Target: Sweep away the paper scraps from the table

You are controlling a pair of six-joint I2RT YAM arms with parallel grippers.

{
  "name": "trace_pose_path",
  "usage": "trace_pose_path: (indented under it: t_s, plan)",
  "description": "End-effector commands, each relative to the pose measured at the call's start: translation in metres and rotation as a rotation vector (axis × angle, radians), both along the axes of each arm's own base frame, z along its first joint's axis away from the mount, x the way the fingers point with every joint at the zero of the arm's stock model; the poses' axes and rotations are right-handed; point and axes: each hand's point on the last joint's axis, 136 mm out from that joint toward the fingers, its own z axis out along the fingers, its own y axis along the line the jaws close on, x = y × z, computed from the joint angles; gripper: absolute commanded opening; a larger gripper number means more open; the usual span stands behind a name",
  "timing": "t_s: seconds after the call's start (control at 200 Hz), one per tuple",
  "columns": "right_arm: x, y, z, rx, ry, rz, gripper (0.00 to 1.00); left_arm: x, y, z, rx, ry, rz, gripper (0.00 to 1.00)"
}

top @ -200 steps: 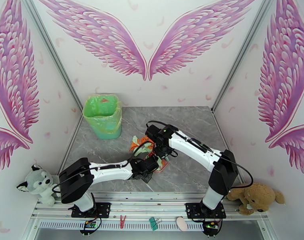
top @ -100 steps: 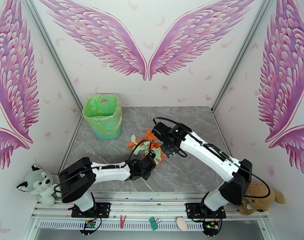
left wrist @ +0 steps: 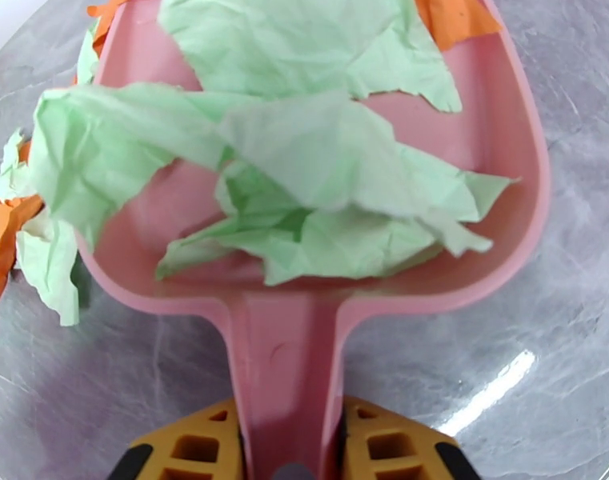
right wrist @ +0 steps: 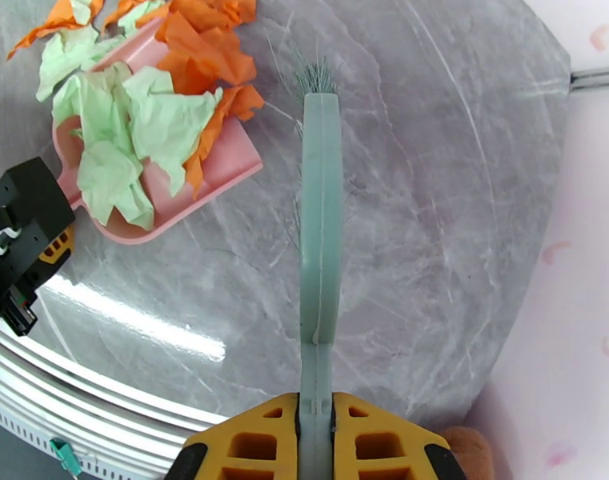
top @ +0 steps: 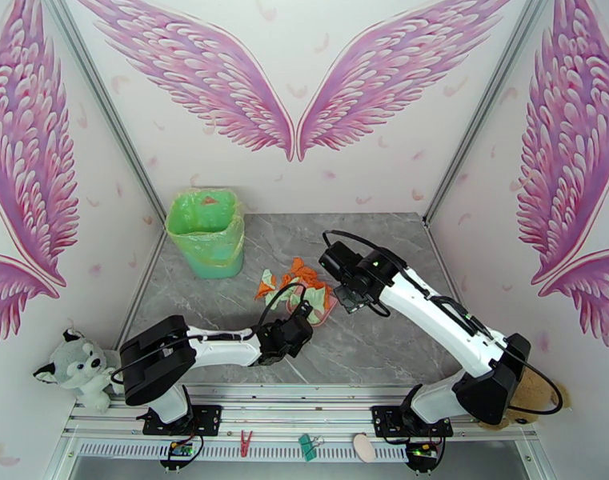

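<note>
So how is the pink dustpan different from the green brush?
The dustpan is pink, wide and scoop-shaped; the brush is pale green, long and thin. The dustpan holds paper scraps; the brush carries none. The left gripper clamps the dustpan, the right gripper the brush. Both are held by their handles.

A staged demo booth: pink wing-mural walls (top: 292, 114), aluminium frame (top: 104, 106), plush husky (top: 74, 367) beside table (top: 384, 354).

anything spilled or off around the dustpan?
Yes: paper scraps overflow the pink dustpan. In the left wrist view, green and orange pieces hang over its left-hand rim onto the table; more orange ones lie at its mouth, not fully in. Nothing looks damaged.
</note>
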Motion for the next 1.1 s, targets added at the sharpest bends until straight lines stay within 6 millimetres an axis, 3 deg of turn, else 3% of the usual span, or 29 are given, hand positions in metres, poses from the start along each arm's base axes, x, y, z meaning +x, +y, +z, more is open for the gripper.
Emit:
trace_pose_path:
  t_s: [0.0,0.325,0.6,0.82,0.97,1.045,1.06,1.095]
  plan:
    - [0.004,-0.006,0.005,0.017,-0.048,-0.035,0.0,0.011,-0.005,0.035,-0.05,-0.094,0.009,0.0]
    - [0.004,-0.034,0.017,0.028,-0.108,-0.106,0.0,0.018,0.008,0.111,-0.107,-0.183,0.023,0.0]
    - [-0.002,-0.047,0.012,0.043,-0.112,-0.13,0.0,0.03,0.032,0.178,-0.108,-0.213,0.045,0.0]
    - [-0.006,-0.046,0.0,0.063,-0.09,-0.13,0.0,0.049,0.066,0.228,-0.112,-0.228,0.102,0.0]
    - [-0.008,-0.041,-0.007,0.09,-0.075,-0.126,0.0,0.062,0.098,0.253,-0.135,-0.22,0.158,0.0]
    - [-0.008,-0.04,-0.009,0.101,-0.075,-0.123,0.0,0.068,0.115,0.256,-0.141,-0.21,0.189,0.0]
    - [-0.008,-0.04,-0.009,0.102,-0.077,-0.122,0.0,0.07,0.117,0.268,-0.165,-0.226,0.196,0.0]
    - [-0.008,-0.04,-0.01,0.103,-0.076,-0.122,0.0,0.072,0.125,0.273,-0.175,-0.224,0.213,0.0]
